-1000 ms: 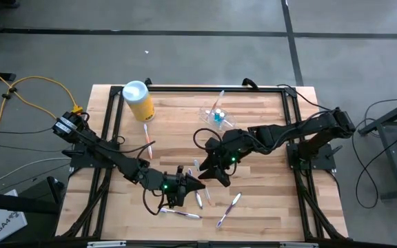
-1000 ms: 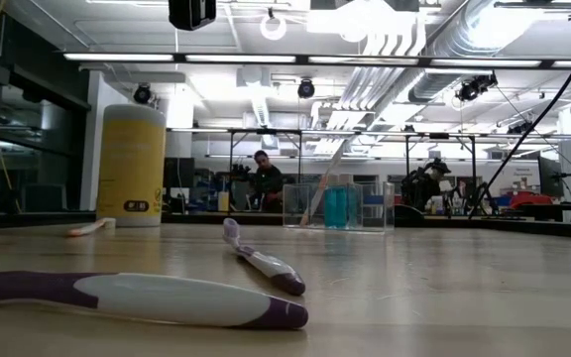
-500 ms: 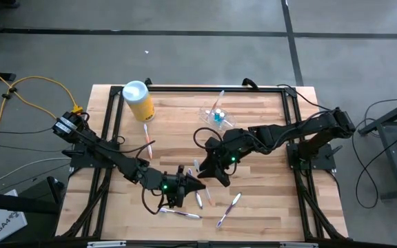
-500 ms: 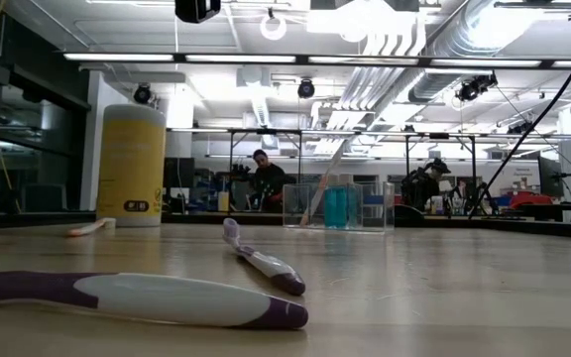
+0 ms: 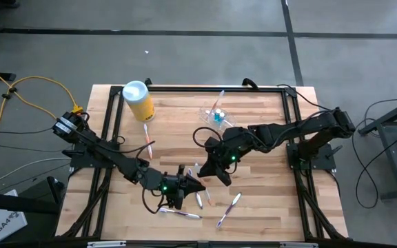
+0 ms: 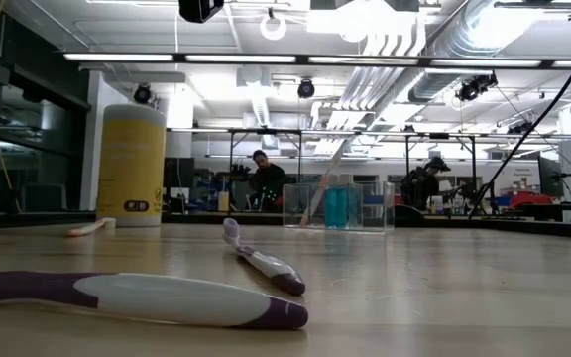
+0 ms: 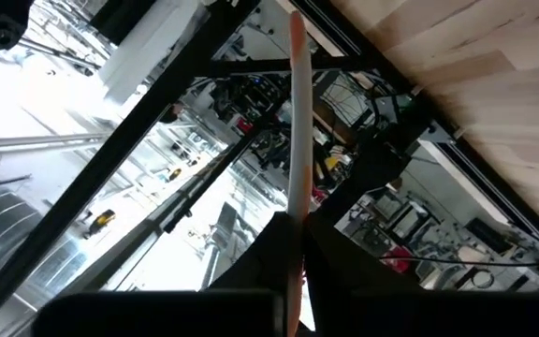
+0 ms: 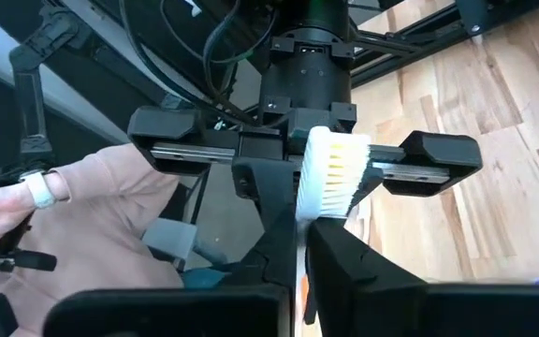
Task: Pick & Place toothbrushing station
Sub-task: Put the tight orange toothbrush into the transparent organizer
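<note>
Left gripper (image 5: 197, 184) high over counter (image 5: 253, 207) front, jaws clamping a toothbrush (image 7: 297, 168) (orange-tinted handle), right gripper (image 5: 219, 176) facing it, jaws clamping a white-bristled toothbrush (image 8: 330, 173).

Grey concrete floor (image 5: 185, 48), bright ceiling strip lights (image 6: 266, 58), workshop benches behind.

yellow canister (image 5: 138, 100) upright, table's (image 5: 267, 207) far-left | toothbrushes (image 5: 228, 209) scattered

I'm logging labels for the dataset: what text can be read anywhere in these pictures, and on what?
None can be read.
Yellow canister: a small dark label near its base, too blurred to read.
Grey box on the floor: white lettering, too small to read.
</note>
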Available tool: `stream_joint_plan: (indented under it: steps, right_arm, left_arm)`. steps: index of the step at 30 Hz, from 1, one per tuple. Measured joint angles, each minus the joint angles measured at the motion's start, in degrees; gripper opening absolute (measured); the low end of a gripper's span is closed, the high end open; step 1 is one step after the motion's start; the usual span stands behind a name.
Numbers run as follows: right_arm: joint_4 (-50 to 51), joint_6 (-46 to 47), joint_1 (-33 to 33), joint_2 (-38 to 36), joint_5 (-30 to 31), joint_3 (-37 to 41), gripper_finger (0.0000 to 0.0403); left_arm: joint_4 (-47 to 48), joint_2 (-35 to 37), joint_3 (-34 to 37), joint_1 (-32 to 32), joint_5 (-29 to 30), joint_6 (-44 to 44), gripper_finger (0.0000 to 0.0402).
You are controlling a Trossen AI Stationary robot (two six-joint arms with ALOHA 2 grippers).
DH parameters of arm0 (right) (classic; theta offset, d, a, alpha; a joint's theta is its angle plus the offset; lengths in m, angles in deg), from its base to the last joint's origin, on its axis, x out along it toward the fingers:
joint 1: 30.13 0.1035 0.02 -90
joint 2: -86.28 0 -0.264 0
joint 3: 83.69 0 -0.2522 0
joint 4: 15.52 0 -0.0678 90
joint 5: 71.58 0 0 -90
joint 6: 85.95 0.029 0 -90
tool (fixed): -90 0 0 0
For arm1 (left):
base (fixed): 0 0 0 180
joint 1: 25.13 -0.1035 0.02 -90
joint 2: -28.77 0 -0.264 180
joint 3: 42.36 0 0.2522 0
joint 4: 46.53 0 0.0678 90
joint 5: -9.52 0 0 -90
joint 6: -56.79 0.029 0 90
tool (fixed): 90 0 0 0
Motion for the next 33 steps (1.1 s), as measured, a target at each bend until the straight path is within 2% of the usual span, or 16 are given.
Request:
stream_joint_plan:
  steps: [10,20,27,33]
  right_arm:
    - [2.1,1.3,0.1,0.5,-0.4,0.0,0.0005]
    - [2.7,2.0,-0.8,0.9,0.2,0.0,0.0004]
    - [5.4,1.8,-0.9,0.9,-0.4,0.0,0.0004]
    - [6.6,1.9,0.1,-0.2,1.9,0.0,0.0004]
  left_arm:
    - [-0.1,0.0,0.0,0.0,-1.0,-1.7,0.0071]
    - [0.2,0.0,0.0,0.0,-0.8,-2.1,0.0076]
    - [1.9,0.0,0.0,0.0,-0.5,-12.6,0.0077]
    - [3.3,0.0,0.0,0.0,0.9,-16.4,0.0076]
